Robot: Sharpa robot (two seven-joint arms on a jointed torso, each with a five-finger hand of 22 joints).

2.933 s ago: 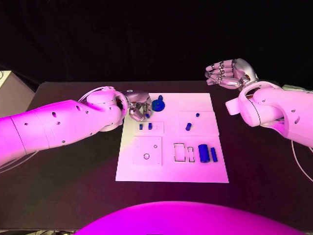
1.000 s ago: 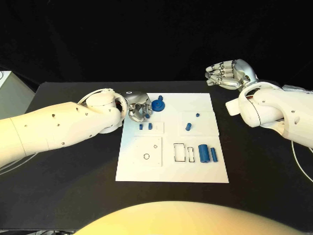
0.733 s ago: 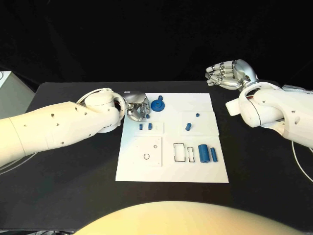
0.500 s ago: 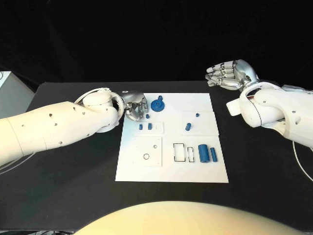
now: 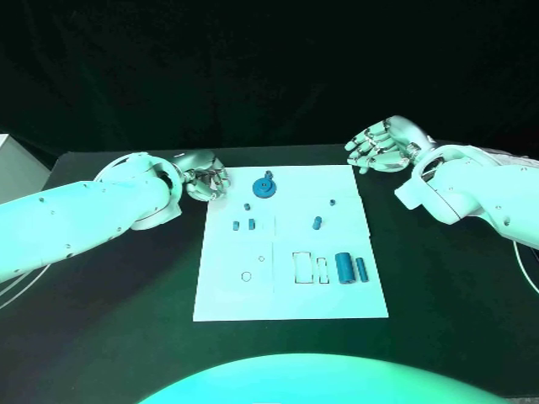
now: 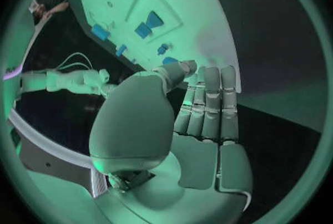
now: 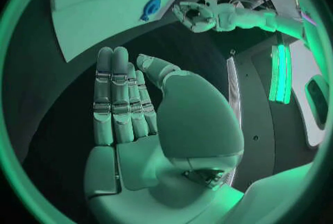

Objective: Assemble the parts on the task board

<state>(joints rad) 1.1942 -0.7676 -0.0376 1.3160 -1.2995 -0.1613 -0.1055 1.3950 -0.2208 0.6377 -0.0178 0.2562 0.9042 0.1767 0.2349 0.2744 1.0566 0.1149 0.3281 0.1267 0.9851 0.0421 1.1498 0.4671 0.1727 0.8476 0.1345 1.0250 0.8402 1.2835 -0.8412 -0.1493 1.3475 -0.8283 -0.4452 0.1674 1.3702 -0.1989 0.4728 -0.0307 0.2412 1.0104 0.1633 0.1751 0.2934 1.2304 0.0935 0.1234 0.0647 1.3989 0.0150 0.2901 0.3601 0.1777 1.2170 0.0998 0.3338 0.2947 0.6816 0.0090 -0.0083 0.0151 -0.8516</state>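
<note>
A white board lies at the centre of a black desk, its long side running from 12 to 6 o'clock in the head view. Eight small blue pieces can be counted on it: one round disc-like piece with a raised stub near the 12 o'clock edge; one tiny piece just below it; a pair of short pegs standing side by side at about 10 o'clock of the board's middle; one tiny peg and one slanted short piece on the 1 to 2 o'clock side; and two cylinders lying flat, one thick and one thin, side by side at about 4 o'clock. Outlined recesses, two rectangular slots and two small round holes, are drawn or cut in the lower half; whether they are holes or mere outlines is hard to make out. The left hand is moving over the board's edge at its 11 o'clock corner, fingers apart and grasping nothing; the left wrist view shows its fingers straight and side by side. The right hand hovers beyond the board's 1 o'clock corner, palm released and fingers extended, holding nothing, as the right wrist view confirms. No legible writing or brand mark appears on the board or pieces.
</note>
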